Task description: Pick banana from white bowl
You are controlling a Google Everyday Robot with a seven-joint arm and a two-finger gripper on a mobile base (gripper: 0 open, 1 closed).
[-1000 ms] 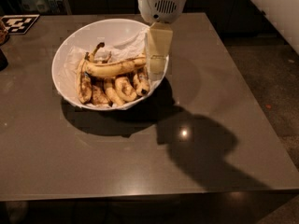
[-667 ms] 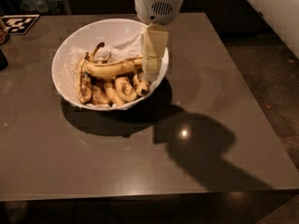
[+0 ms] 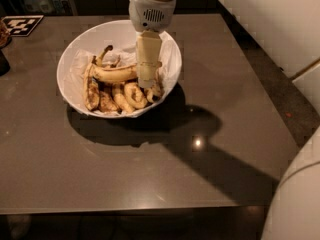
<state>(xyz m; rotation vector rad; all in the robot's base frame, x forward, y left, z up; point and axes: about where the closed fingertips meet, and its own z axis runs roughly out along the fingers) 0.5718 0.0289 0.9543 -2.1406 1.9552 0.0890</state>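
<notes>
The white bowl (image 3: 75,51) stands on the far left part of the dark table, lined with crumpled white paper. The banana (image 3: 114,74), long, yellow and brown-speckled, lies across the middle of the bowl on top of several shorter, browner bananas (image 3: 132,95). My gripper (image 3: 148,81) hangs straight down from the cream-white wrist, inside the bowl's right half. Its tip is at the banana's right end and hides that end.
The grey-brown table (image 3: 150,159) carries a black-and-white marker tag (image 3: 22,25) at its far left corner and a dark object (image 3: 2,61) at the left edge. My white arm crosses the upper right. A white robot part (image 3: 295,204) fills the bottom right.
My gripper has moved left from the bowl's right rim to the banana's right end and sits a little deeper in the bowl. The bananas have not moved.
</notes>
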